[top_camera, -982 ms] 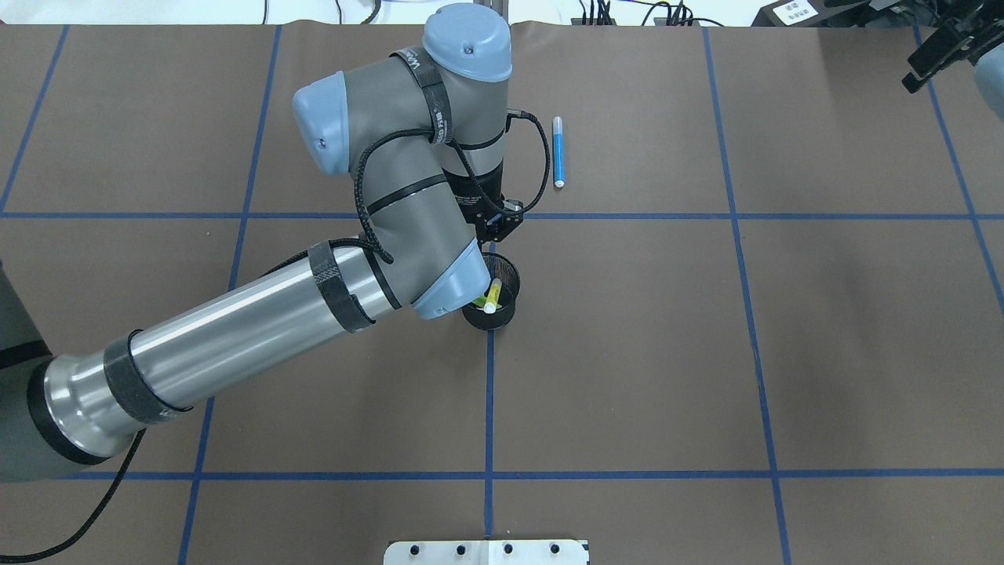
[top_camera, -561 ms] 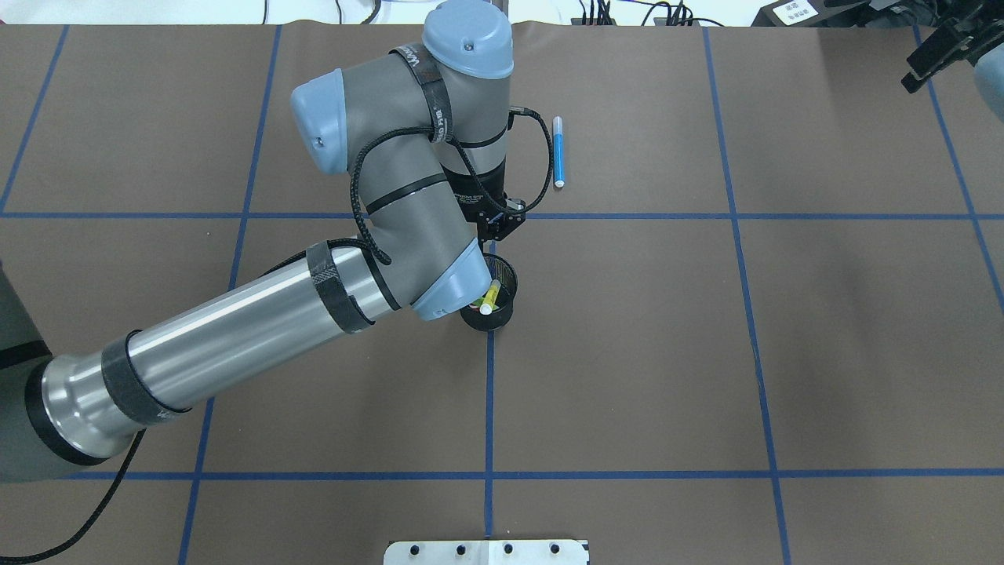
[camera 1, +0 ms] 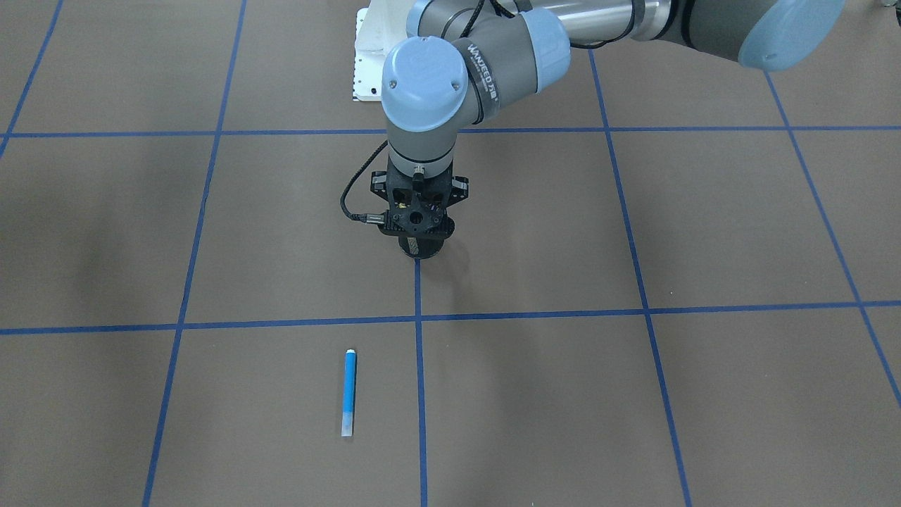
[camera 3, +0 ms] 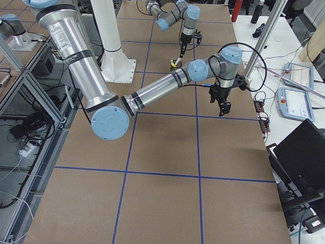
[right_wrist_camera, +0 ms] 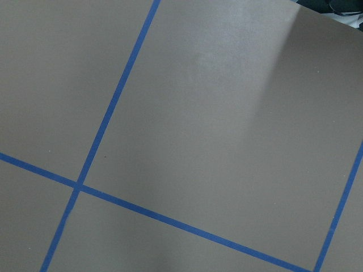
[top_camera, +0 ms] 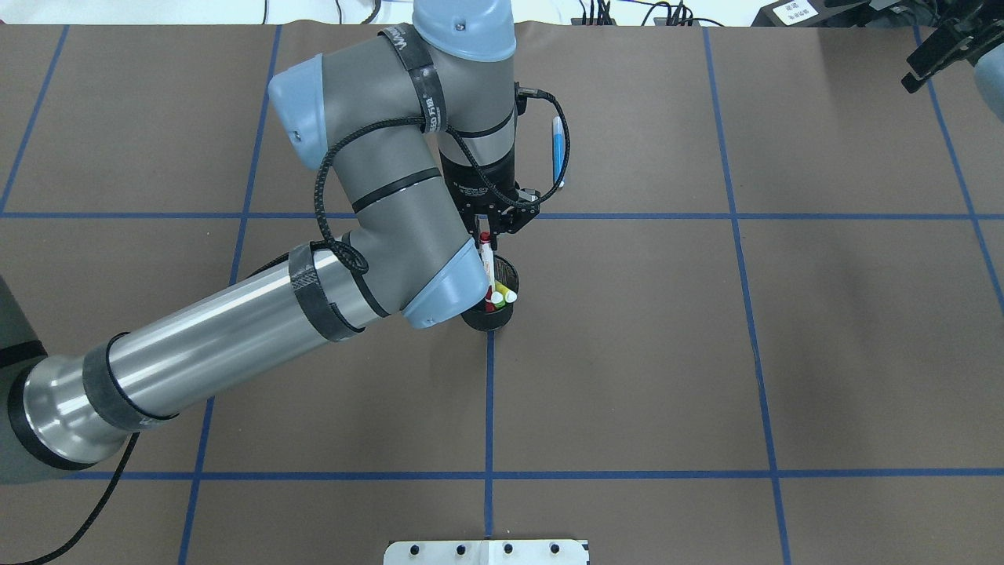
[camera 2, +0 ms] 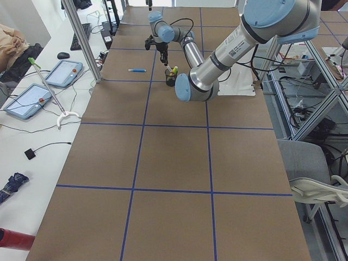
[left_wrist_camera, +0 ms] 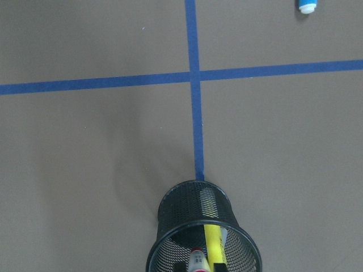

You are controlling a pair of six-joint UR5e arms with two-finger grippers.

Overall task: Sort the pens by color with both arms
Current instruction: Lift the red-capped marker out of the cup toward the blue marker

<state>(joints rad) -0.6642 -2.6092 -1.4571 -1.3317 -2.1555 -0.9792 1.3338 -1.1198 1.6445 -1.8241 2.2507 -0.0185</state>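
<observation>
Overhead exterior shows us the left jaws shut tight on the top end of the red and white pen [top_camera: 486, 263]. The pen hangs almost straight down from them. Its bottom end is down inside the black mesh cup [top_camera: 502, 315], which stands near the middle of the table [top_camera: 706, 353]. The green pen [top_camera: 497, 299] and the yellow pen [top_camera: 510, 297] lean in the cup right beside it.

The blue pen [top_camera: 558, 149] lies flat on the table, past the cup toward the far edge. No jaws touch it.

The right jaws wait up over the far right corner of the table. They look open and hold nothing. They are well apart from every pen.

We think these pens are light and stiff, so they will not bend or break. But they are round and smooth, so they can slip or roll. A pen held by its end can swing, so the middle of the barrel would be a safer place to hold. The cup looks light too. We think the pen should come straight up, so it does not catch the rim and tip the cup.
</observation>
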